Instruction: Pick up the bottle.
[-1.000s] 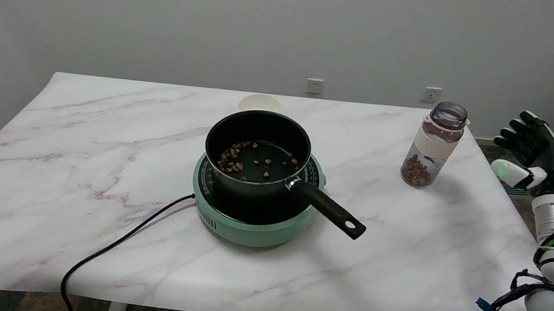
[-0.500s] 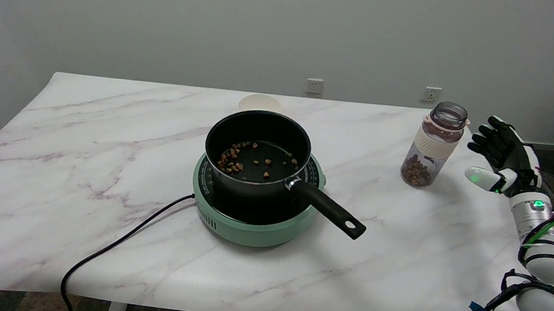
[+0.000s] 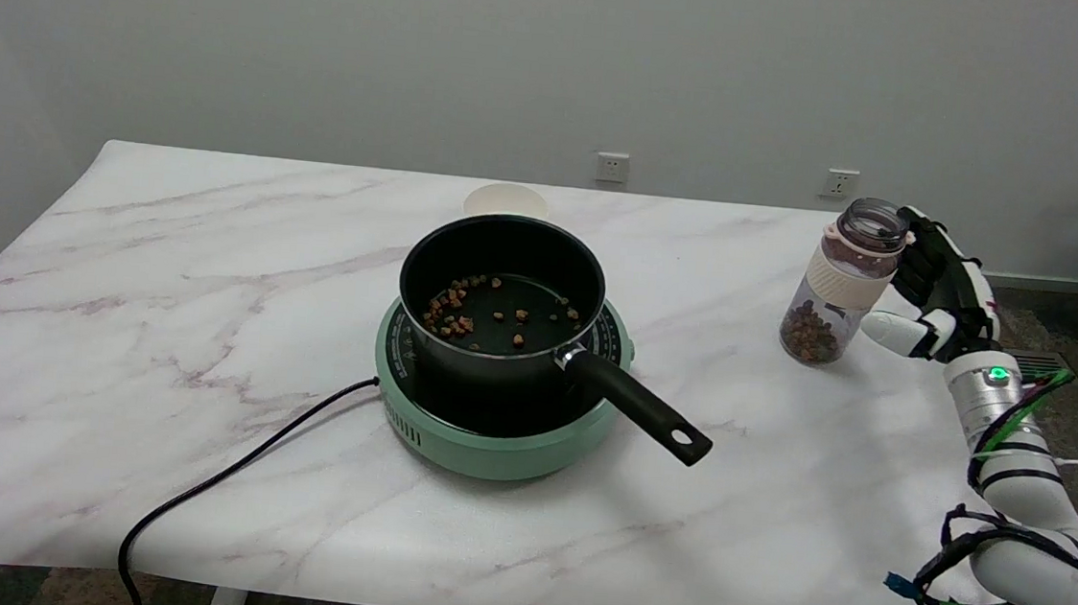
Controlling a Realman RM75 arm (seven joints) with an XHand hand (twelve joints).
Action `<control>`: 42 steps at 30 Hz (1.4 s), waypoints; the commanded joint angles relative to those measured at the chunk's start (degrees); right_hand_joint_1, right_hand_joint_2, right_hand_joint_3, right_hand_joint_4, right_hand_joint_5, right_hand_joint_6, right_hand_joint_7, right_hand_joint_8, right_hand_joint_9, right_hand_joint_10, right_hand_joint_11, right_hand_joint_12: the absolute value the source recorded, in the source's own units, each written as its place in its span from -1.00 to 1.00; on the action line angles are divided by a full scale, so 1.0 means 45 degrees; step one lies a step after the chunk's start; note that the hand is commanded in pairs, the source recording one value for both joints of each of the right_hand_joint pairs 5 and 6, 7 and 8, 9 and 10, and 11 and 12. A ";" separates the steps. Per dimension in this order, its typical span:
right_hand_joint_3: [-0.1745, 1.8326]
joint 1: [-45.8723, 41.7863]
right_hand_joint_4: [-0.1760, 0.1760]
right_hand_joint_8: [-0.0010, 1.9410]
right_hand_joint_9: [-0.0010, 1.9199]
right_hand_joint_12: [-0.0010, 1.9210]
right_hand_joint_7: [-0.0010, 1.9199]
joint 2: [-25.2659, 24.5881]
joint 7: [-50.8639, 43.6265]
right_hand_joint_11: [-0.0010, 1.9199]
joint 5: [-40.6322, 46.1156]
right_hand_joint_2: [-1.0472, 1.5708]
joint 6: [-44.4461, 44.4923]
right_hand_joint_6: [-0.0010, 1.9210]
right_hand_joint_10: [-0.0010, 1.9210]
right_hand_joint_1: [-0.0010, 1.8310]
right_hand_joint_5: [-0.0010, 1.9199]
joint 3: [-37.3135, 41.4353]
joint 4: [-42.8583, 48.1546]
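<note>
A clear bottle [image 3: 839, 283] with a cream band, no cap and brown pellets at its bottom stands upright near the table's right edge. My right hand [image 3: 934, 290] is just to its right, fingers spread and reaching behind the bottle's upper part, the thumb stretched toward its lower side. A small gap shows between the thumb and the bottle. The hand holds nothing.
A black saucepan [image 3: 501, 300] with brown pellets sits on a green hotplate [image 3: 500, 434] mid-table, its handle [image 3: 641, 409] pointing toward the front right. A black cord [image 3: 227, 475] runs off the front left. A cream lid [image 3: 506, 201] lies behind the pan. The marble table's [image 3: 919, 486] right edge is close.
My right hand has moved left from beyond the table's edge until it is beside the bottle. The bottle, pan and hotplate have stayed still.
</note>
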 commanded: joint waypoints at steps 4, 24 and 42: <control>0.31 0.1539 0.00 -0.61 -0.52 -0.46 -0.60 -0.0190 0.1358 -0.46 -0.0343 -0.81 0.0441 -0.77 -0.52 0.36 -0.77 -0.1907 -0.0410; 0.26 0.1556 0.00 -0.58 -0.49 -0.43 -0.58 -0.0217 0.1791 -0.43 -0.0731 -0.80 0.0467 -0.75 -0.49 0.38 -0.75 -0.1914 -0.0914; 0.21 0.1547 0.00 -0.56 -0.48 -0.44 -0.56 -0.0217 0.1791 -0.44 -0.0731 -0.71 0.0502 -0.75 -0.48 0.44 -0.75 -0.1585 -0.1279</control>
